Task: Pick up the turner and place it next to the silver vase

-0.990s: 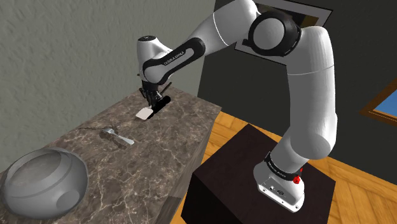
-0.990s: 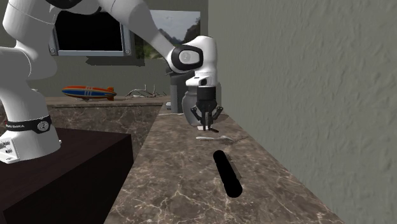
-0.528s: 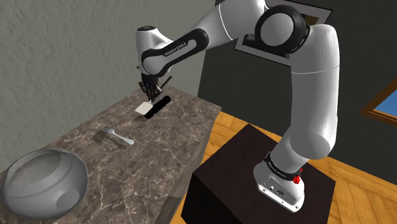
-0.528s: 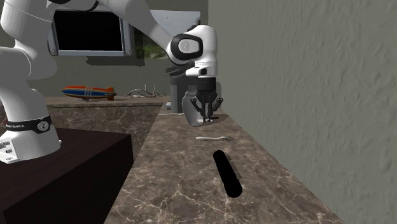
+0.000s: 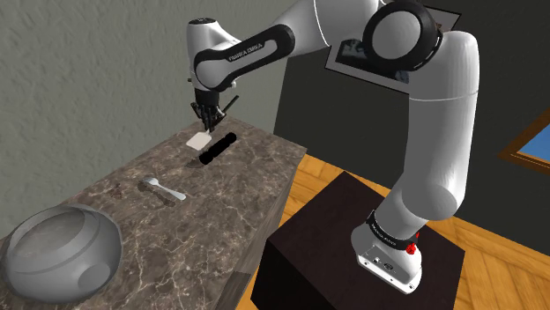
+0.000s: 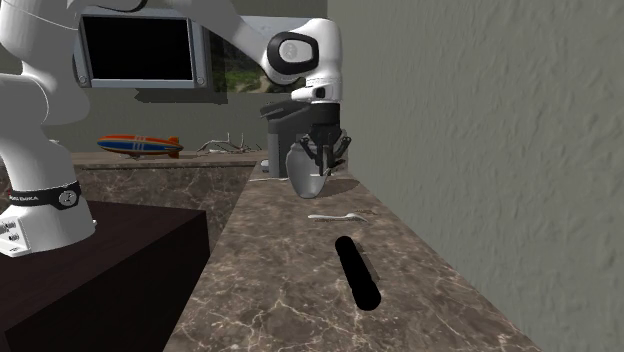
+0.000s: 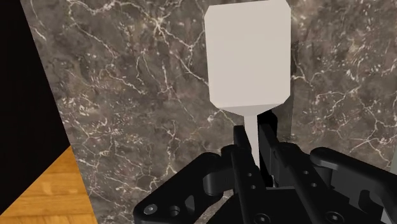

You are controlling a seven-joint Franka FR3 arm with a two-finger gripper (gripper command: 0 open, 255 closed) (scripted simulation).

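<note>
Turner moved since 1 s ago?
Yes. In the shoulder view the turner, clasped in the gripper, has risen up and away from the black cylinder, which stays on the counter.

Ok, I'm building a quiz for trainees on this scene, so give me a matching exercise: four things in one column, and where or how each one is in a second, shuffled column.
Things
1. turner
2. spoon
3. vase
4. toy blimp

Places or states
A. lying flat on the marble counter
B. on the other counter, behind the stand
C. clasped between the fingers of the gripper
D. standing at the marble counter's end, in the shoulder view's lower left

Pairs: 1-C, 2-A, 3-D, 4-B.
</note>
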